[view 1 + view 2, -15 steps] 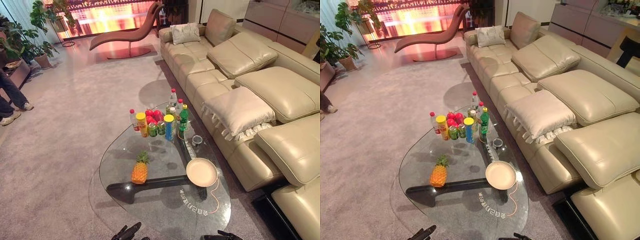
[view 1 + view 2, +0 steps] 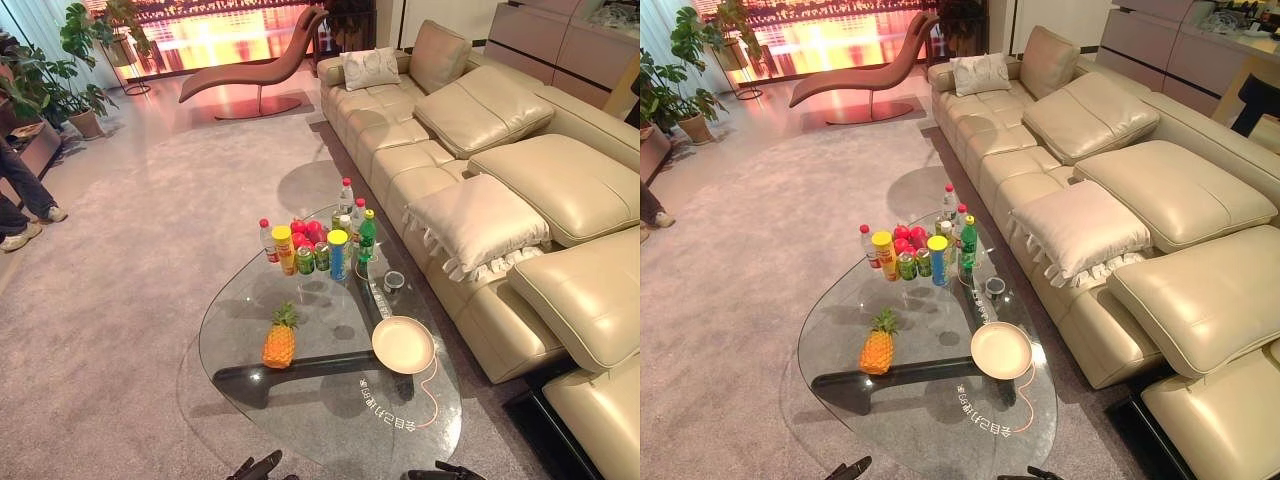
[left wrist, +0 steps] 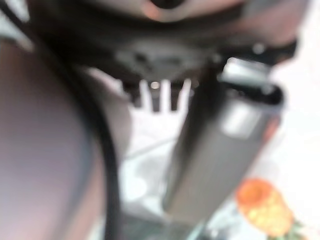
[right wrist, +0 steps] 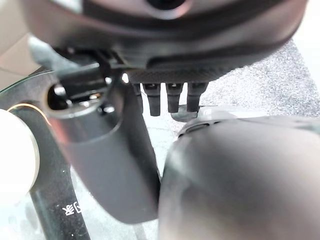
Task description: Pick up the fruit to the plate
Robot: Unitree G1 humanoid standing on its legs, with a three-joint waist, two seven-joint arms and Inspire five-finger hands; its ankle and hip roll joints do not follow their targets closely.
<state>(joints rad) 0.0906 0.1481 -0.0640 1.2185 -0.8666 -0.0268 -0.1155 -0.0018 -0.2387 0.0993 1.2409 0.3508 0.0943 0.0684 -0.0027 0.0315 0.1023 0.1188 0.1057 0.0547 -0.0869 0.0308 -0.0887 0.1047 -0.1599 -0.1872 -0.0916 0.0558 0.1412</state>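
Glass table [image 2: 236,300]: pineapple [image 2: 279,341] central, plate [image 2: 403,344] by right edge; left hand [image 2: 257,466] and right hand [image 2: 441,471] relaxed, empty, probably staged for reach.

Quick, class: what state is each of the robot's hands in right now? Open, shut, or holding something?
Left hand: open, holding nothing.
Right hand: open, holding nothing.
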